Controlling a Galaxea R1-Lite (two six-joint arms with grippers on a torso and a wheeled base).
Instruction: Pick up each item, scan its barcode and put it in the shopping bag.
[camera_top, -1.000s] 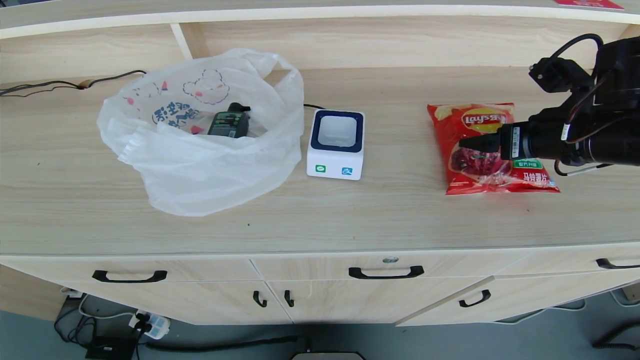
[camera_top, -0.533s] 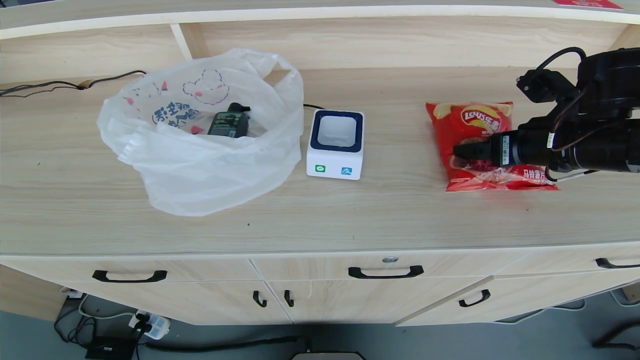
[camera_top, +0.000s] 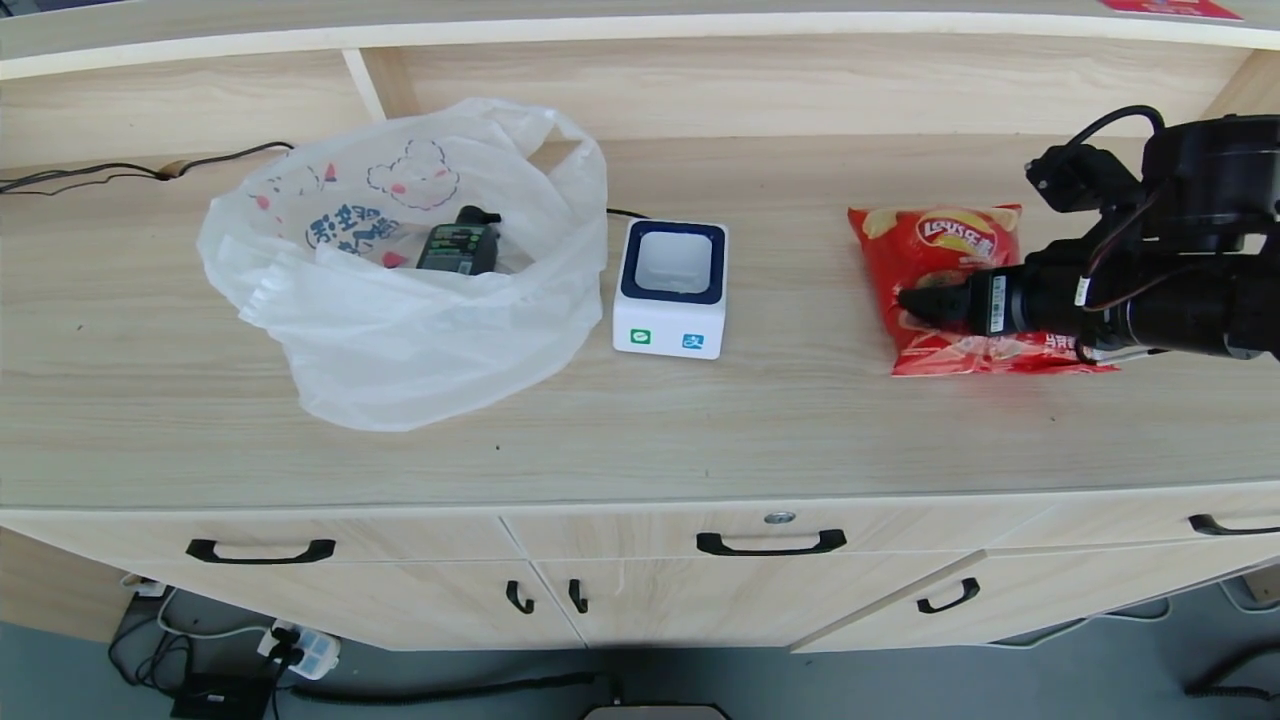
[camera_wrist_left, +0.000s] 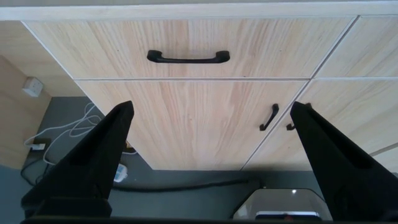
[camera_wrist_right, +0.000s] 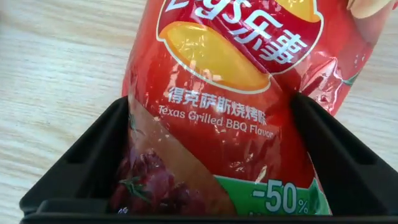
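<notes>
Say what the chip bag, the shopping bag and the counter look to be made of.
The chip bag looks like glossy plastic film, judging by bright glints and creases. The shopping bag looks like thin, milky, half-clear plastic; it wrinkles softly and the print shows through. The counter has pale wood grain with a matte finish; solid wood or laminate, cannot tell.

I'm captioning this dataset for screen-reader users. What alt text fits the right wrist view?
A red chip bag lies on a pale wooden counter, between the open black jaws of the right gripper, one on each side of the bag.
</notes>
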